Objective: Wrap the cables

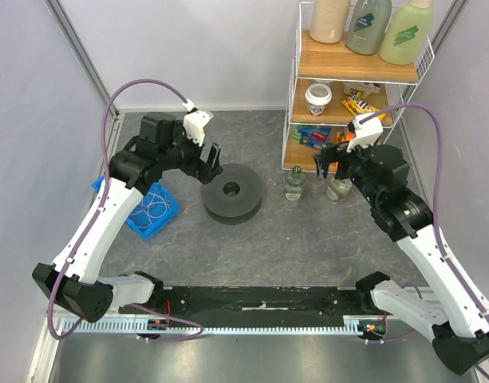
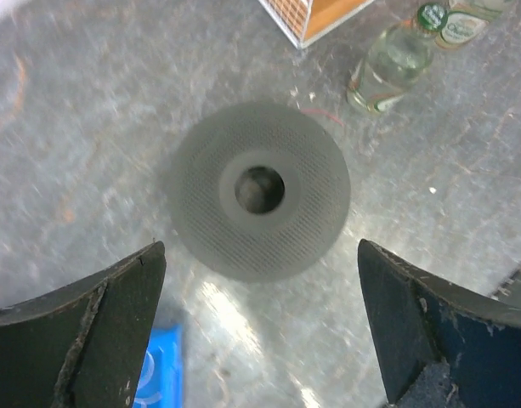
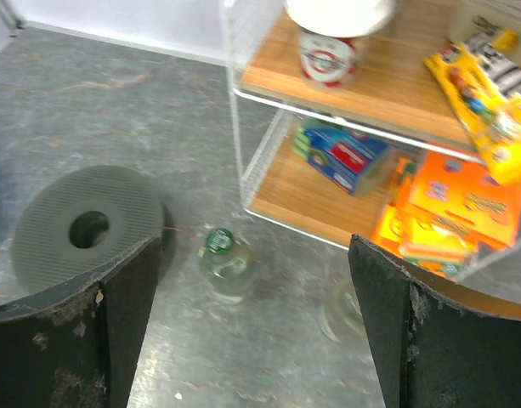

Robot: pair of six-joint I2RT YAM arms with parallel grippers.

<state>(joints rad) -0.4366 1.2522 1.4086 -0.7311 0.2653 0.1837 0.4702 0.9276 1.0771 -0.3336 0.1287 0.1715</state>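
The cables point(image 1: 151, 207) lie as pale loose loops in a blue bin point(image 1: 171, 214) at the left; a bit of them shows in the left wrist view point(image 2: 148, 375). A dark grey perforated spool point(image 1: 231, 191) lies flat at mid-table. A thin pink strand point(image 3: 180, 231) runs from the spool's edge toward a bottle and also shows in the left wrist view point(image 2: 323, 114). My left gripper point(image 1: 210, 166) hangs open and empty high above the spool's left side point(image 2: 260, 189). My right gripper point(image 1: 331, 164) is open and empty, above the bottles by the rack.
Two clear glass bottles point(image 1: 293, 184) point(image 1: 338, 190) stand right of the spool, in front of a wire shelf rack point(image 1: 352, 76) holding snacks, a cup and bottles. In the right wrist view the green-capped bottle point(image 3: 227, 261) stands beside the spool point(image 3: 86, 223). A black rail point(image 1: 260, 299) runs along the near edge.
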